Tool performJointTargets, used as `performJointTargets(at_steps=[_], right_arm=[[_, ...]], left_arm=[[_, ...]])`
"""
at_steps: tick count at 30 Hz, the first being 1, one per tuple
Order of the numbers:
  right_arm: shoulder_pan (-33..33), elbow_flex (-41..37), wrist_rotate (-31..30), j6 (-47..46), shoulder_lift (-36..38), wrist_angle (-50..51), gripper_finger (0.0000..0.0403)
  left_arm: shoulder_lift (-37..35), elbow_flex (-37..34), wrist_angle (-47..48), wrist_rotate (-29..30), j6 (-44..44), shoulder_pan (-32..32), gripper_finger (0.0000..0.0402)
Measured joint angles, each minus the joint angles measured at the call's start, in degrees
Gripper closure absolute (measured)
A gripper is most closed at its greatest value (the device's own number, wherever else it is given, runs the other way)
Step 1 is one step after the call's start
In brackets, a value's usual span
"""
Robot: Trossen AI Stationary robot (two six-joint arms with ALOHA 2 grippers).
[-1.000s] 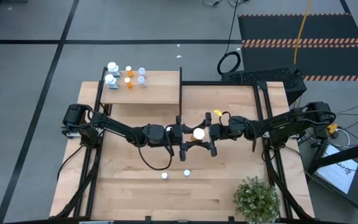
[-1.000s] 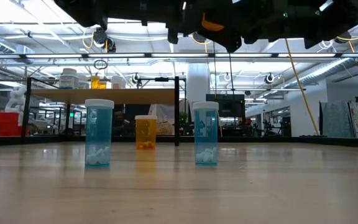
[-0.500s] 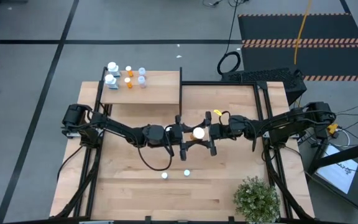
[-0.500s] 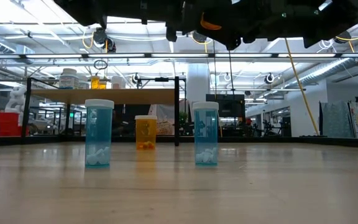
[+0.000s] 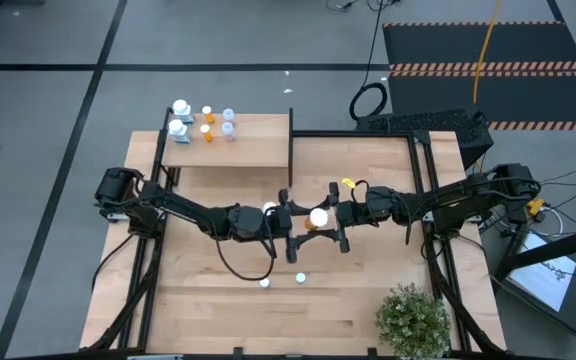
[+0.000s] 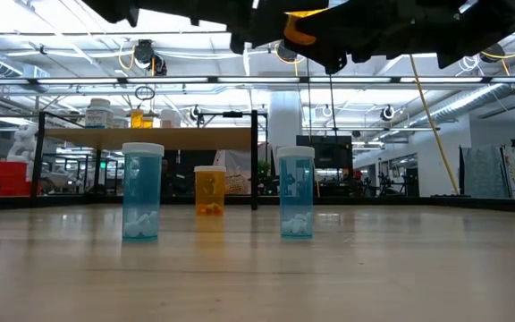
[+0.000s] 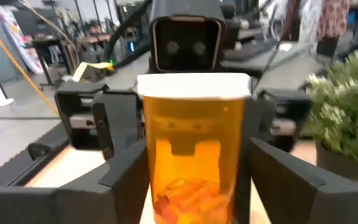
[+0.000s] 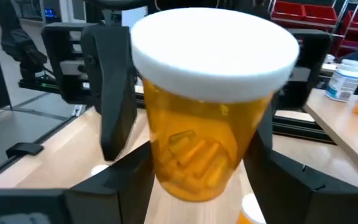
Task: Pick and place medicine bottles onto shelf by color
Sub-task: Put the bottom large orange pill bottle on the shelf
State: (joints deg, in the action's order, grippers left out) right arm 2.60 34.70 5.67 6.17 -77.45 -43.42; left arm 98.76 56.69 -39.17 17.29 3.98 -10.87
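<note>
Orange-amber, white-capped medicine bottle (image 8: 211, 106) is gripped upright above the tabletop (image 5: 368, 300) by the right tool (image 5: 320, 216); the released left tool (image 5: 280, 218) is spread beside it, apparently mid-handover toward the light-wood shelf (image 5: 253, 150).

Table: my light-wood tabletop (image 5: 368, 180) carried the shelf.
Shelf: the raised board (image 5: 258, 150) held six bottles (image 5: 204, 124) bunched at its far-left end.
Tabletop: two blue bottles (image 6: 142, 190), one orange bottle (image 6: 209, 190), and a potted plant (image 5: 411, 320).

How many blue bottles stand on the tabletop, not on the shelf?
2: one blue bottle on the low view's left, another on its right, both upright. The arms overhead might hide more.
</note>
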Motion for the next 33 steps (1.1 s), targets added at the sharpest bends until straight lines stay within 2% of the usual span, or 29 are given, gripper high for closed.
performJointTargets(at_steps=[6,11,17,27,30,33], right_arm=[[0.0,0.0,-0.6,-0.1,0.2,0.9,0.0188],[0.0,0.0,-0.7,-0.1,0.2,1.8,0.0212],[0.0,0.0,-0.9,0.0,0.1,2.0,0.0229],[0.0,-0.1,-0.9,-0.1,0.3,1.8,0.0222],[0.0,-0.2,-0.9,-0.2,1.1,2.4,0.0221],[0.0,-0.2,-1.0,-0.8,2.7,3.1,0.022]], left_arm=[[-4.1,-0.1,8.1,0.8,-1.8,-0.6,0.0103],[-5.8,-0.1,10.4,2.3,-2.8,-1.0,0.0094],[-5.7,-0.1,12.9,2.4,-2.8,-0.5,0.0138],[-5.7,-0.1,13.3,2.7,-0.6,-0.3,0.0228],[-5.7,-0.1,12.7,2.7,-0.7,-0.3,0.0229],[-5.7,0.0,10.7,2.5,-0.7,-0.4,0.0211]])
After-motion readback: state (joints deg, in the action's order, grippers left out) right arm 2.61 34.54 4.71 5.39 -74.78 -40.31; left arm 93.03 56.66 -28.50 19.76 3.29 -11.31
